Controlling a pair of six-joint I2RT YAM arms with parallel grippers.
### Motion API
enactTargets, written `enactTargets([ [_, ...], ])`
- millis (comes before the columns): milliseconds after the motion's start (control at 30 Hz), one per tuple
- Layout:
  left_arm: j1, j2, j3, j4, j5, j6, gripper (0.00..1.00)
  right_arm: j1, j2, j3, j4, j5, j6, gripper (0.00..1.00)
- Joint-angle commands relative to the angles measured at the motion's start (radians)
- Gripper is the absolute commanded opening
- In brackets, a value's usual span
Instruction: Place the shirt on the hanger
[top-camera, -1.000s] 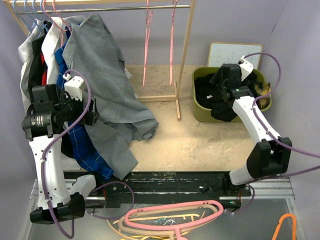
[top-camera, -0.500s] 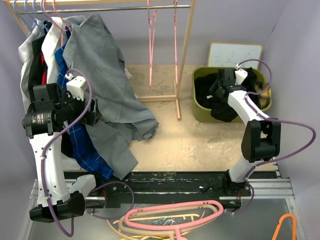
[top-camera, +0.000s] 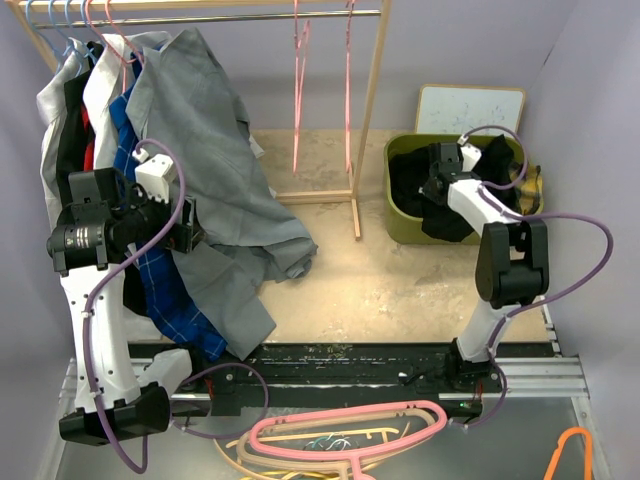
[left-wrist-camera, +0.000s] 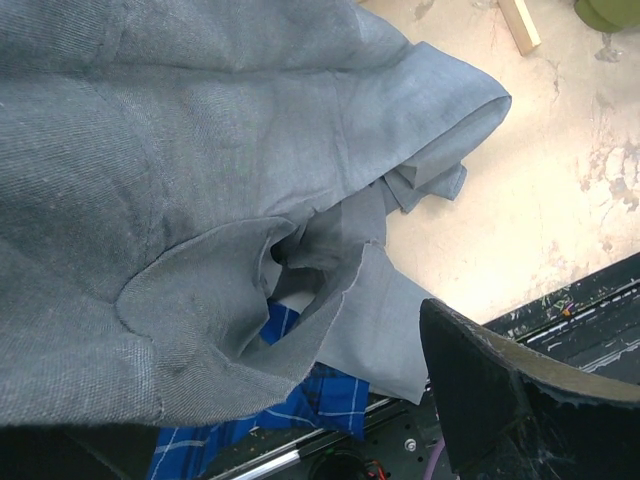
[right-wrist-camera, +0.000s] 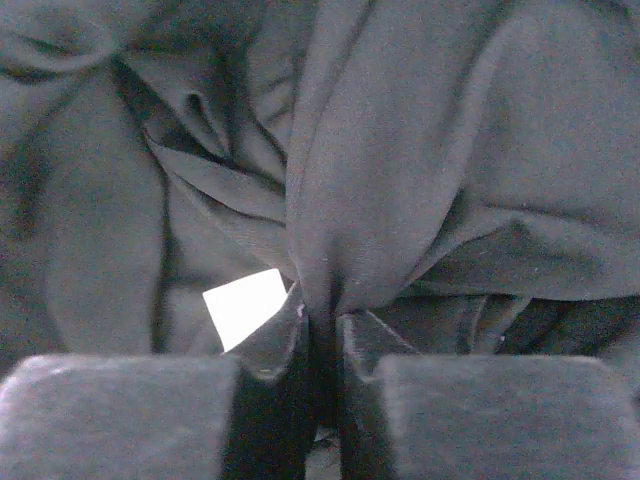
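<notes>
The black shirt (top-camera: 408, 186) lies crumpled in a green bin (top-camera: 398, 228) at the back right. My right gripper (top-camera: 437, 182) reaches down into the bin. In the right wrist view its jaws are shut on a raised fold of the shirt (right-wrist-camera: 400, 170), the gripper (right-wrist-camera: 320, 325) pinching the cloth beside a white tag (right-wrist-camera: 245, 305). Two thin pink hangers (top-camera: 299, 90) hang from the wooden rail; which one is the task's hanger I cannot tell. My left gripper (top-camera: 188, 226) stands open at the left against a large grey shirt (left-wrist-camera: 200, 150), holding nothing; one finger (left-wrist-camera: 490, 390) shows.
A wooden clothes rack (top-camera: 368, 110) holds several garments at the left, among them the grey shirt (top-camera: 210, 150) and a blue checked one (top-camera: 165, 290). A yellow-and-black plaid cloth (top-camera: 530, 185) sits in the bin. A thicker pink hanger (top-camera: 350, 432) and an orange one (top-camera: 572, 450) lie near.
My right arm has folded down deeper into the bin and its jaws have closed on the black cloth. The left arm has barely moved.
</notes>
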Motion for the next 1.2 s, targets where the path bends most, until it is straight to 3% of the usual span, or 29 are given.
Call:
enactTargets([
  [0, 0.006, 0.002, 0.002, 0.010, 0.042, 0.023, 0.99, 0.002, -0.084, -0.014, 0.135, -0.092, -0.004, 0.00],
  [200, 0.006, -0.004, 0.014, -0.011, 0.087, 0.052, 0.99, 0.003, -0.423, -0.179, 0.378, -0.227, -0.091, 0.00],
  [400, 0.001, 0.016, 0.029, -0.013, 0.125, 0.062, 0.99, 0.007, -0.632, -0.233, 0.418, -0.326, -0.057, 0.00],
  [667, -0.018, 0.010, 0.096, -0.101, 0.339, 0.156, 0.99, 0.030, -0.783, -0.049, 0.401, -0.444, -0.076, 0.00],
  [833, -0.023, 0.009, 0.114, -0.123, 0.367, 0.176, 0.99, 0.038, -0.862, 0.083, 0.515, -0.754, -0.029, 0.00],
  [967, -0.023, 0.005, 0.099, -0.107, 0.354, 0.168, 0.99, 0.045, -0.933, 0.009, 0.883, -1.057, 0.139, 0.00],
  [1033, -0.023, 0.005, 0.098, -0.105, 0.353, 0.167, 0.99, 0.046, -0.965, -0.019, 1.025, -1.107, 0.217, 0.00],
  [1167, -0.023, 0.004, 0.098, -0.109, 0.362, 0.172, 0.99, 0.046, -0.953, 0.009, 1.052, -1.196, 0.260, 0.00],
])
